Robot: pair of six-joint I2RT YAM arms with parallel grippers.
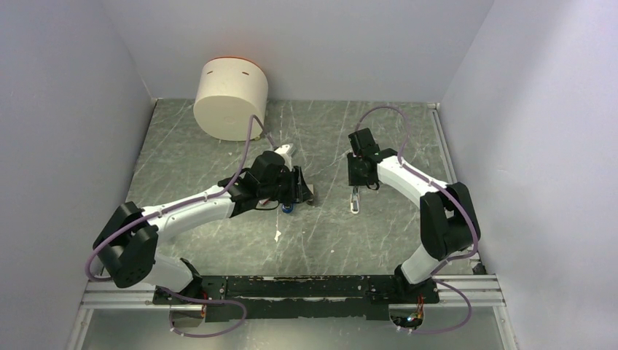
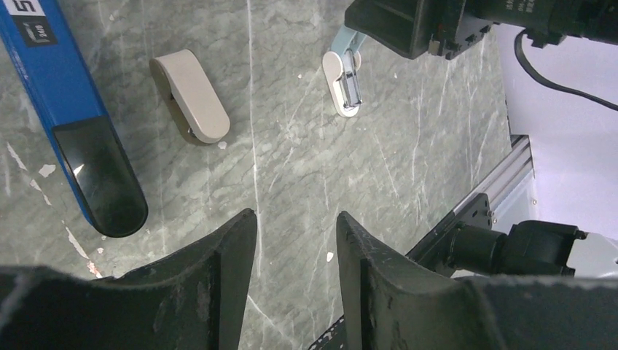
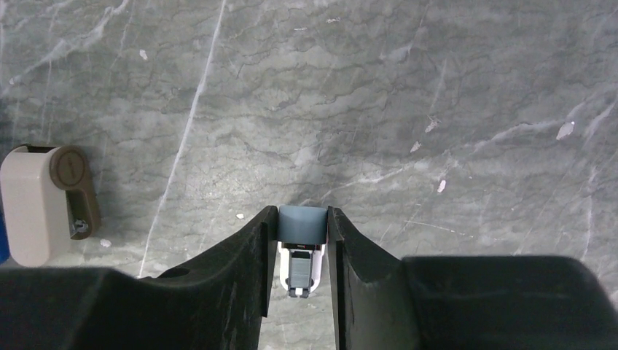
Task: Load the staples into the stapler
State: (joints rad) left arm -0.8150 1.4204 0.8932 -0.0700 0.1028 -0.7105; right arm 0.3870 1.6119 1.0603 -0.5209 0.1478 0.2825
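The right gripper (image 3: 301,213) has its two black fingers (image 3: 244,255) pressed against the sides of the pale-blue stapler, clamping it at its smooth rounded cap. In the left wrist view, the stapler's white lower part, with a silvery metal insert, pokes out beneath the gripper. The left gripper (image 2: 295,219) stands parted: its matt black fingers (image 2: 222,262) have only bare table showing in the gap between them. Near the left finger a slim bright blue bar lies flat on the table, ending in a glossy black rounded tip (a black label with white print sits at its other end, cut by the frame). Between the blue bar and the stapler lies a tan oblong piece (image 2: 191,96) with rounded ends, apart from both.

From above, the two grippers face each other close together near the middle of the table (image 1: 189,168), and the left one hides nearly all of the blue bar. The table is grey-green with a marbled pattern, pale veins, scratches and a few white flecks (image 1: 278,235). Open surface stretches around the grippers towards the back and right edges. Plain pale walls (image 1: 58,109) close the left, back and right sides, and a metal rail (image 1: 109,295) runs along the near edge. A cream round tub (image 1: 231,98) with an orange rim sits in the far left corner; its inside cannot be seen
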